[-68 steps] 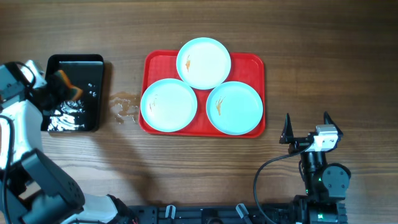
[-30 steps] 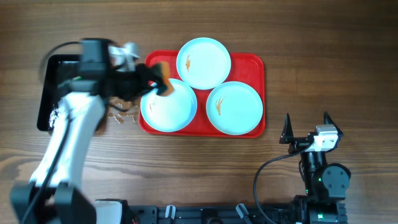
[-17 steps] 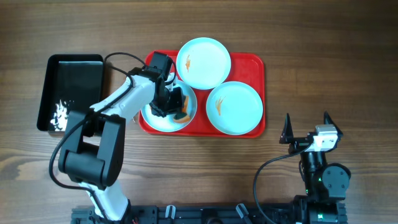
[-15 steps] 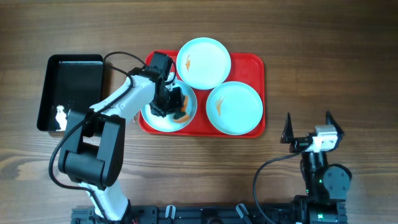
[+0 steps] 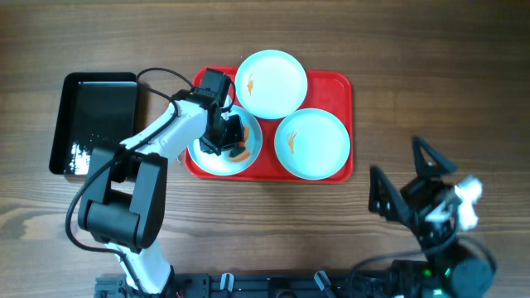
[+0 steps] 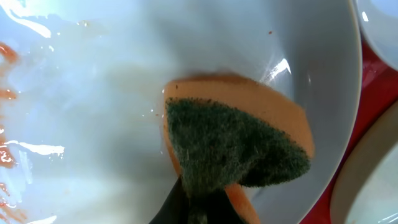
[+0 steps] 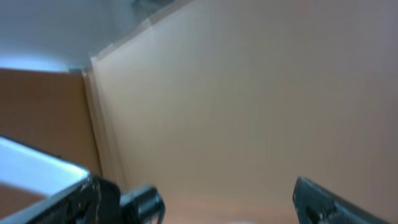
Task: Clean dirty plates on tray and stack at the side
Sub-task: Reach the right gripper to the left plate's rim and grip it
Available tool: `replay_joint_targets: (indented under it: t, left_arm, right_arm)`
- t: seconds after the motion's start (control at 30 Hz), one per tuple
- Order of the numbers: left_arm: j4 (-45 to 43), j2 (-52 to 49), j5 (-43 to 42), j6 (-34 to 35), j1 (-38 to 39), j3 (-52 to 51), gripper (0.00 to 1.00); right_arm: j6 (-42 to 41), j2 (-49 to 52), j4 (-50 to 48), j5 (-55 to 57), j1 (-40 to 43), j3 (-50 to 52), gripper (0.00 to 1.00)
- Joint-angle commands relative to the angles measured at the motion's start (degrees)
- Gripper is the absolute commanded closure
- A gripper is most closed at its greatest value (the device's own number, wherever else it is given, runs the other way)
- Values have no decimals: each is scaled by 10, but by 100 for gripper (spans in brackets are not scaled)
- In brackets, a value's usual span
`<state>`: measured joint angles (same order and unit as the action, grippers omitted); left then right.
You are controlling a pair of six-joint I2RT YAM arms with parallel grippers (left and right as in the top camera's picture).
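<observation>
Orange sponge, green-faced, pinched by left gripper and pressed into front-left plate to scrub smears; plates all on red tray. Right gripper spread wide, empty, moving, off tray.

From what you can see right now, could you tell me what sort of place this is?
Probably a robot test bench staged for dishwashing: a wooden table, a red tray carrying three pale-blue plates, a wet black tray, and the left gripper pressing a sponge onto one.

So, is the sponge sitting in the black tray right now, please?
No, the left gripper is pressing the sponge onto a pale-blue plate on the red tray.
</observation>
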<state>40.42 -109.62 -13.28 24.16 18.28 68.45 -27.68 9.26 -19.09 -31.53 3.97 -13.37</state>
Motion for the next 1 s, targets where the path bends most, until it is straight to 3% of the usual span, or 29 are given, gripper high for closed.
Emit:
replay_joint_targets:
  t: [0.0,0.07,0.17,0.27,0.3,0.4,0.47,0.53,0.6,0.67,0.77,0.9,0.97]
  left_arm:
    - [-12,-7,52,21,-6,-1,96]
    - [-12,-7,53,45,-11,-1,96]
    - [-8,-7,52,51,-26,-1,96]
    - [-5,-7,42,66,-45,-1,96]
    - [-6,-7,24,65,-51,-1,96]
    - [-6,-7,8,63,-56,-1,96]
    - [-5,-7,7,48,-53,-1,96]
    - [-1,-7,7,25,-49,-1,96]
    - [7,-7,7,18,-48,-1,96]
    - [4,-7,7,18,-49,-1,96]
    - [-1,-7,7,18,-49,-1,96]
    - [3,-7,6,20,-49,-1,96]
    - [4,-7,7,20,-49,-1,96]
  right_arm:
    - [153,176,172,-106,2,-196,0]
    - [227,333,373,-118,1,-356,0]
    - [282,495,526,-174,-10,-504,0]
    - [289,625,527,-382,-17,-570,0]
    - [237,670,467,-423,-22,-568,0]
    - [146,758,377,-437,-52,-568,0]
    - [137,807,367,-394,-95,-570,1]
    - [150,831,430,-242,-146,-590,1]
    - [180,852,575,-2,-211,-663,0]
    - [181,877,673,119,-249,-734,0]
    - [181,935,768,144,-272,-834,0]
    - [193,991,730,63,-280,-844,0]
    - [156,1005,706,54,-280,-844,0]
